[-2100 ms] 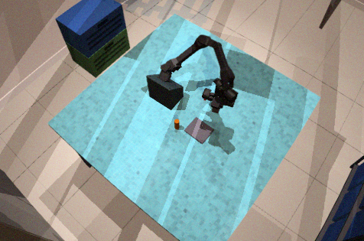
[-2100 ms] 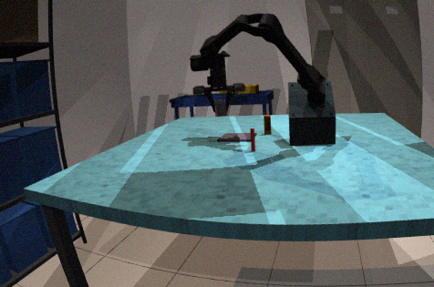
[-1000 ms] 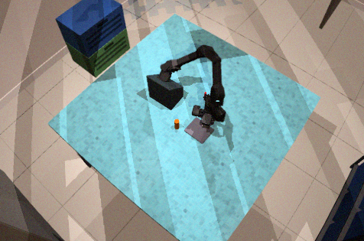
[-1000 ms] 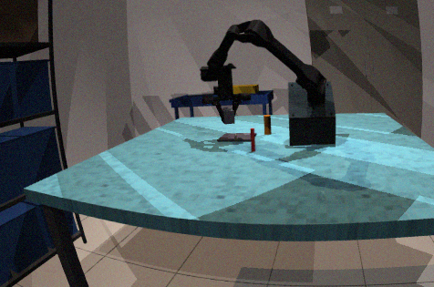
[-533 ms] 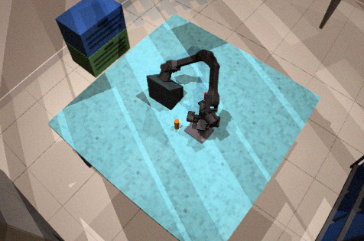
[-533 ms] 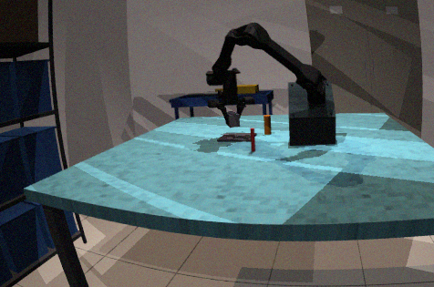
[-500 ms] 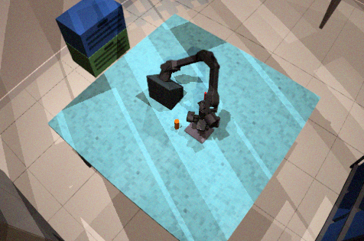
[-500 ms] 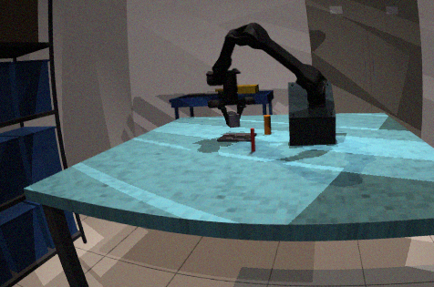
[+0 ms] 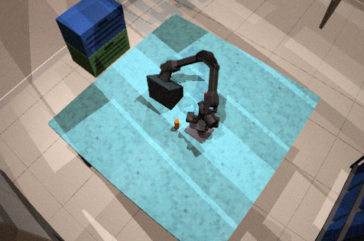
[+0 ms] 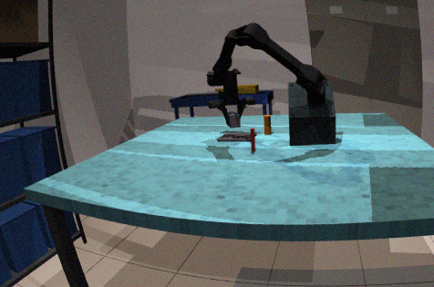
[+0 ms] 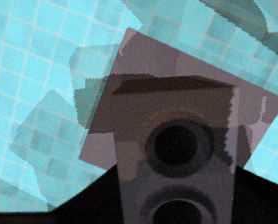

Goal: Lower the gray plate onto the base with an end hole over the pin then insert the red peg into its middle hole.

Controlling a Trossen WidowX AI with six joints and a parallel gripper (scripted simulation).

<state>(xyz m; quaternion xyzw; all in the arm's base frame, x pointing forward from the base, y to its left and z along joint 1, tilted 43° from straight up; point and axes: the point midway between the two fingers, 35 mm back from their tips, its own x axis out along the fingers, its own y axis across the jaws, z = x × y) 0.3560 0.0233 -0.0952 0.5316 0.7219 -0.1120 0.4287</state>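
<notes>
We observe the arm [image 10: 273, 49] reaching from its dark pedestal [image 10: 311, 117] out over the teal table [image 10: 228, 189], with the gripper [image 10: 233, 117] pointing down. The gripper is clamped on the gray plate [image 11: 175, 145], which hangs from the fingers with its long axis tilted. In the wrist view we see two of the plate's round holes, one above the other, facing the camera.

Directly below the plate lies the base [image 11: 140, 65], a flat mauve square on the table. In the exterior view the plate's lower edge stands just above the base [image 10: 234, 137], apart from it. We cannot make out the pin in any view.

The red peg [image 10: 253, 139] stands upright on the table, just beside the base on the side nearer the exterior camera. An orange cylinder [image 9: 177, 123] stands upright near the base, between it and the pedestal.
</notes>
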